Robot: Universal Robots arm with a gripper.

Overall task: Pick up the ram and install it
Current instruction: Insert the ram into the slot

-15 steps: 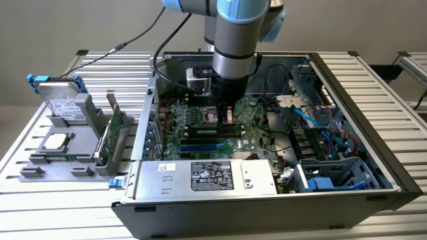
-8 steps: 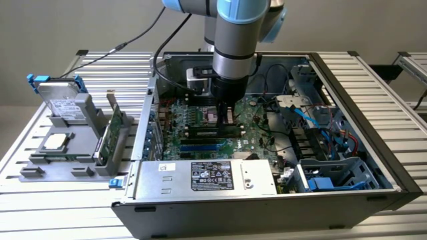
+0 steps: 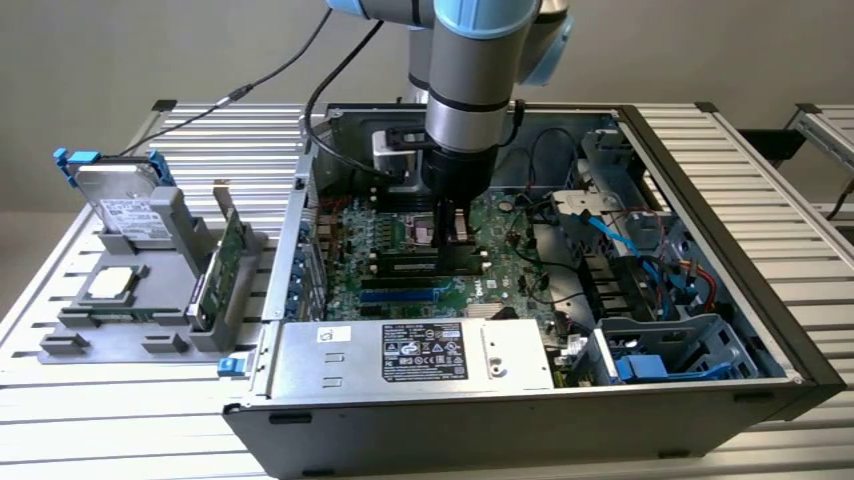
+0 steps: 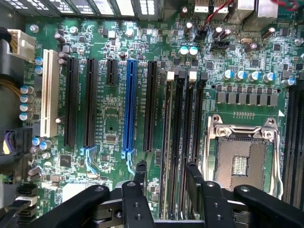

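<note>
One computer case [image 3: 507, 432], one power supply [image 3: 427, 355], one hard drive [image 3: 123, 203], one processor socket [image 4: 240, 159] — four black slots [image 4: 71, 99], one blue slot [image 4: 128, 104], one white slot [image 4: 47, 95].

We make out the ram [image 3: 400, 264] [image 4: 167, 142] as a long, thin green stick standing upright on its edge among the memory slots [image 4: 190, 133]. It lies near the CPU socket [image 4: 242, 161] and runs parallel to its side. In the wrist view it is edge-on, a pale narrow strip, and we cannot tell its chips or label.

Soft, even light fills the exterior view; the computer case [image 3: 747, 330] is shadowed inside toward three o'clock. In the wrist view the motherboard [image 4: 109, 109] is brightly lit, the slats [image 4: 118, 5] are blown white, and the gripper [image 4: 166, 167] is dark.
</note>
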